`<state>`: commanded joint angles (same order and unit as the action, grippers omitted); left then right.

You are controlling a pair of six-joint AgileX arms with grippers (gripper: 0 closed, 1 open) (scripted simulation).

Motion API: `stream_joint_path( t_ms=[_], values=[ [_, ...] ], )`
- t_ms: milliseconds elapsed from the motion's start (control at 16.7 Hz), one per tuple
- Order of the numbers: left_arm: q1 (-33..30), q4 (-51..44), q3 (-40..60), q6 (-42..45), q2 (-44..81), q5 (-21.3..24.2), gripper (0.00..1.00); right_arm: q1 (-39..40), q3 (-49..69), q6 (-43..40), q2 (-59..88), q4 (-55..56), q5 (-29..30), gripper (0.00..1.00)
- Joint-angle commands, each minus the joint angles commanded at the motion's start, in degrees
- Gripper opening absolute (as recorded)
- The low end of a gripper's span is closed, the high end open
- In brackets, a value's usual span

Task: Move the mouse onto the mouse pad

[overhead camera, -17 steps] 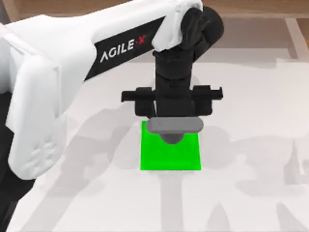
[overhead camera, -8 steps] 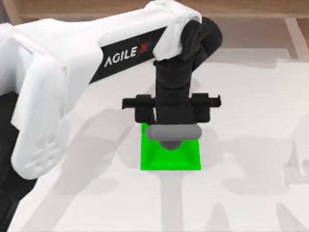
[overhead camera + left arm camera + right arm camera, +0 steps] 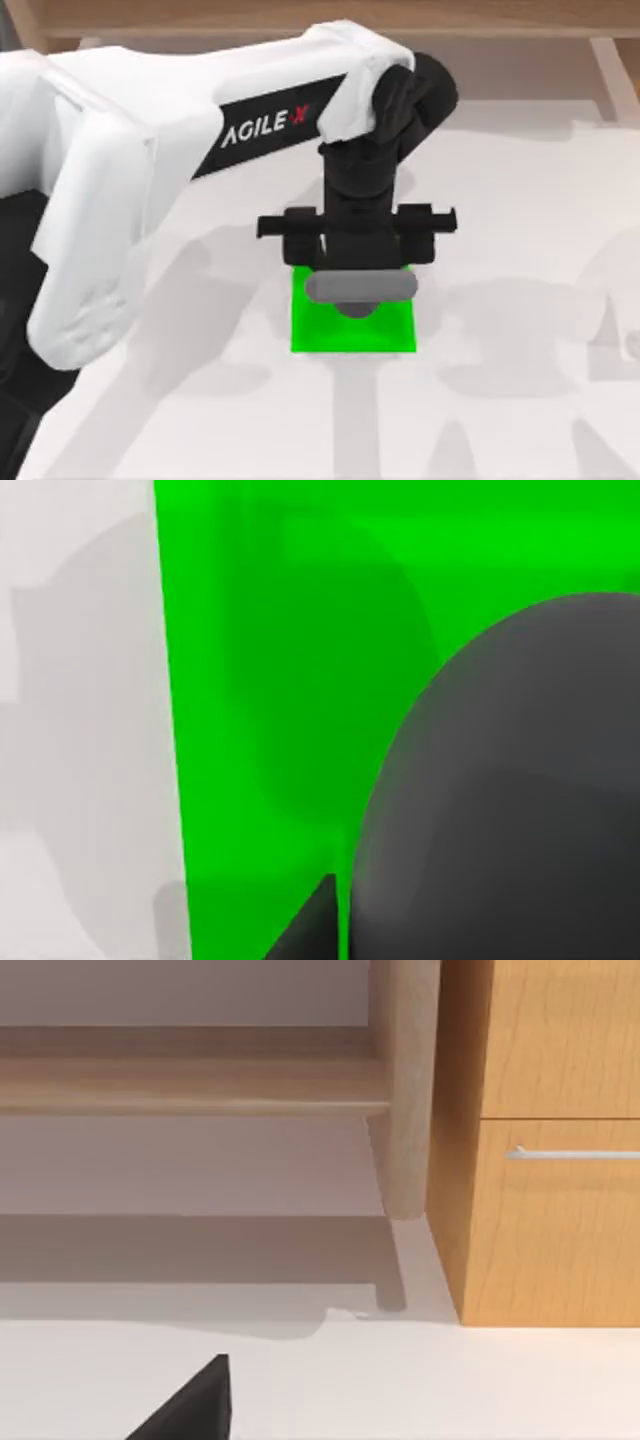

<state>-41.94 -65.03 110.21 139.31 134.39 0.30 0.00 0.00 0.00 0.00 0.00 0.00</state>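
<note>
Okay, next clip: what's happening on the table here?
The left arm reaches over the middle of the table, its hand directly above the green mouse pad. The dark grey mouse sits just under the hand, over the pad's far half. From these views I can't tell whether the hand grips the mouse or whether the mouse rests on the pad. The right arm is parked off to the side.

The top view looks down over the pad; the left wrist view sits close above that pad; the right wrist view faces a cabinet.
</note>
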Motion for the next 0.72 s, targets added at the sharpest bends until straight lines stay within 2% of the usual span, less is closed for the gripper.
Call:
stream_joint_path(
  t_ms=[300, 720],
  values=[
    [0.0, 0.2, -0.4, 0.0, 0.4, 0.0, 0.00, 0.0, 0.0, 0.0, 0.0, 0.0, 0.0, 1.00],
    [0.0, 0.2, -0.4, 0.0, 0.4, 0.0, 0.53, 0.0, 0.0, 0.0, 0.0, 0.0, 0.0, 1.00]
  ],
)
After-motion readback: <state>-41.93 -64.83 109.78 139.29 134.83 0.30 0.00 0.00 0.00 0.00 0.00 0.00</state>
